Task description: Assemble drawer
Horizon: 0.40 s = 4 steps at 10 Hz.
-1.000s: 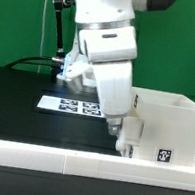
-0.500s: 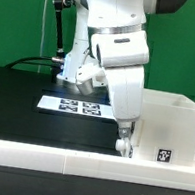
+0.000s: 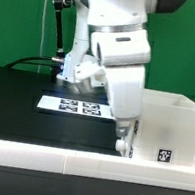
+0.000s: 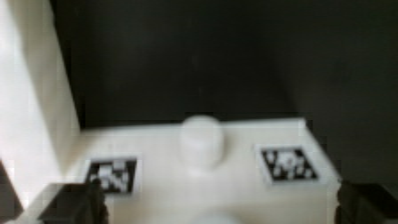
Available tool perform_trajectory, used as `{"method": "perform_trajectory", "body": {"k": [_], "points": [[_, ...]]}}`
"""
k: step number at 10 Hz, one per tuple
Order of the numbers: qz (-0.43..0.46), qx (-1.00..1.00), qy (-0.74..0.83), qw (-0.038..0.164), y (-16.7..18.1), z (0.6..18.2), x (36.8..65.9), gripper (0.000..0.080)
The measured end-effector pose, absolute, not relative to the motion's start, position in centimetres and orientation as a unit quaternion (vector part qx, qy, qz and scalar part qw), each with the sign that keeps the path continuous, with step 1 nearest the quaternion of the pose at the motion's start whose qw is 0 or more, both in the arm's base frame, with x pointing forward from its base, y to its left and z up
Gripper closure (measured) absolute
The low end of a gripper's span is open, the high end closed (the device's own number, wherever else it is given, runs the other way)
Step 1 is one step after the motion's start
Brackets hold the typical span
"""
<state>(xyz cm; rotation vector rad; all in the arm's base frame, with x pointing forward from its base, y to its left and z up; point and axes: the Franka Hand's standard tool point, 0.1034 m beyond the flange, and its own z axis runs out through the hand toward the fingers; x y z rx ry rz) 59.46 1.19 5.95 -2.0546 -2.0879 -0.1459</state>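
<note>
One long white rail (image 3: 85,165) runs nearest in the exterior view. Behind it the gripper (image 3: 125,146) hangs low against the housing (image 3: 167,126) on that view's right; its jaws grip nothing. The wrist view shows a tagged white panel with a knob (image 4: 201,138), fingertips (image 4: 71,205) set apart at either side. Farther back lies the marker board (image 3: 74,107). A tray sits in the housing, so most assembly seems done.

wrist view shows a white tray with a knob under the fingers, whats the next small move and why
Probably lower the gripper a little and close. In the wrist view the tray lies below, its knob between two tags, and both dark fingertips stand apart, gripping nothing. In the exterior view the gripper hangs low beside the housing.
</note>
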Motion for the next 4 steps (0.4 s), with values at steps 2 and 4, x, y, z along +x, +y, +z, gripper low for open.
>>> {"method": "perform_trajectory", "body": {"k": [2,4], "points": [[-0.050,-0.700,-0.705,0.100,-1.07,6.29,59.81,0.0151],[-0.050,-0.700,-0.705,0.101,-0.96,6.18,59.75,0.0151]]}}
